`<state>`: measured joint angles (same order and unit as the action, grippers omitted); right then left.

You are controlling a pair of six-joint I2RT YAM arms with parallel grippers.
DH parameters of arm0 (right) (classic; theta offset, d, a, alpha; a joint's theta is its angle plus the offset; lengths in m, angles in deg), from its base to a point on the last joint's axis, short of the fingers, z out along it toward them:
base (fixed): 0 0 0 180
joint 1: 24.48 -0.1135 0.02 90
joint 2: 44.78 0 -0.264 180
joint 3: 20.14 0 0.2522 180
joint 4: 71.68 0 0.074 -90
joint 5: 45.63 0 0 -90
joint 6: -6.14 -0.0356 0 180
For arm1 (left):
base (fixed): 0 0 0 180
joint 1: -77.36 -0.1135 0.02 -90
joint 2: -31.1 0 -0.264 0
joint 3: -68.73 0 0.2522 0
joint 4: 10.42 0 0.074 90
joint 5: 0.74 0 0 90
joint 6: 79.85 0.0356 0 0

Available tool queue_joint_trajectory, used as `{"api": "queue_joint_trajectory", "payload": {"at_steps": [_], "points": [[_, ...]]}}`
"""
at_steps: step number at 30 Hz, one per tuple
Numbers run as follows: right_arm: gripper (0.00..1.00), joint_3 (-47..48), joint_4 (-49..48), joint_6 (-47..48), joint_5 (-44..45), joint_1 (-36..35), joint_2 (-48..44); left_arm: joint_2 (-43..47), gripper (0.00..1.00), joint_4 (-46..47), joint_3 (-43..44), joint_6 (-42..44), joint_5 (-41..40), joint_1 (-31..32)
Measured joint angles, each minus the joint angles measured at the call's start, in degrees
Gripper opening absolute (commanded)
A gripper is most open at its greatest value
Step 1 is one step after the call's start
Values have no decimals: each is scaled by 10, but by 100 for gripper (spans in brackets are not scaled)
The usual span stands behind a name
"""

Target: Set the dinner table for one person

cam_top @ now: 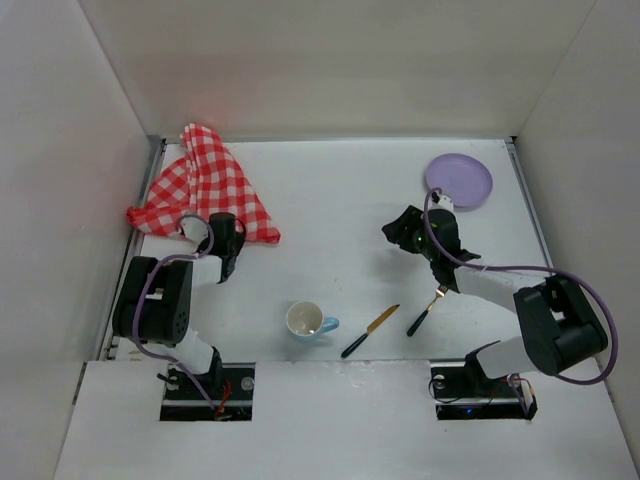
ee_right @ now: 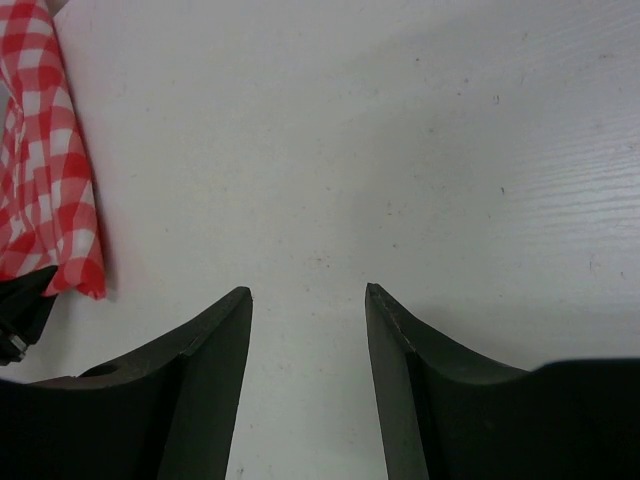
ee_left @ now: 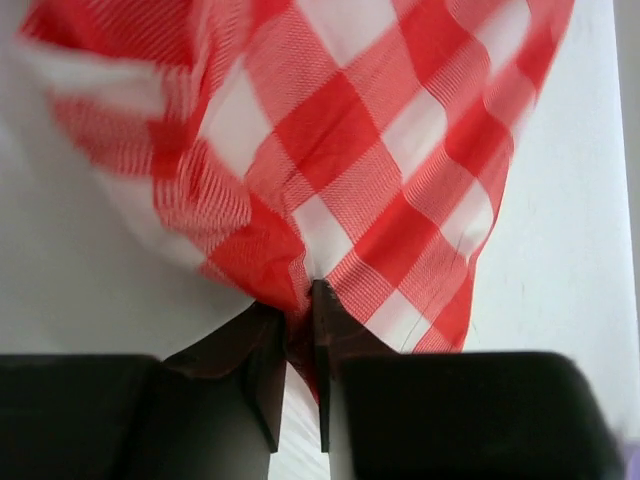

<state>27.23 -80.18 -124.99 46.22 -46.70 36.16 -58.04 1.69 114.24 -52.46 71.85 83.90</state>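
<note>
A crumpled red-and-white checked cloth (cam_top: 205, 185) lies at the back left of the white dinner table (cam_top: 340, 220). My left gripper (cam_top: 224, 230) sits at the cloth's near edge. In the left wrist view its jaws (ee_left: 301, 300) are pinched together on a fold of the cloth (ee_left: 340, 150). My right gripper (cam_top: 392, 232) hovers right of the table's middle, just in front of a purple plate (cam_top: 459, 180). In the right wrist view it (ee_right: 308, 292) stands open over bare table (ee_right: 400, 150), with nothing between its fingers.
A white cup with a blue handle (cam_top: 306, 320), a black-handled knife (cam_top: 370, 331) and a black-handled fork (cam_top: 426, 311) lie near the front of the table. White walls enclose the table. Metal rails (cam_top: 150, 170) run along its side edges. The cloth's corner (ee_right: 45, 170) shows at the left of the right wrist view.
</note>
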Motion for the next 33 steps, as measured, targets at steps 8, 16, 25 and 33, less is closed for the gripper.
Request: {"api": "queue_joint_trajectory", "payload": {"at_steps": [8,16,25,33], "points": [[55,0,0,0,0,0,0,-50,4,46,31,66,46,143],[56,0,2,14,1,0,-17,-11,26,-2,40,182,111,218],[21,30,31,72,13,-60,-26,217,58,-42,31,216,48,216],[54,222,88,144,12,-225,67,428,55,-87,-93,155,-16,171]]}}
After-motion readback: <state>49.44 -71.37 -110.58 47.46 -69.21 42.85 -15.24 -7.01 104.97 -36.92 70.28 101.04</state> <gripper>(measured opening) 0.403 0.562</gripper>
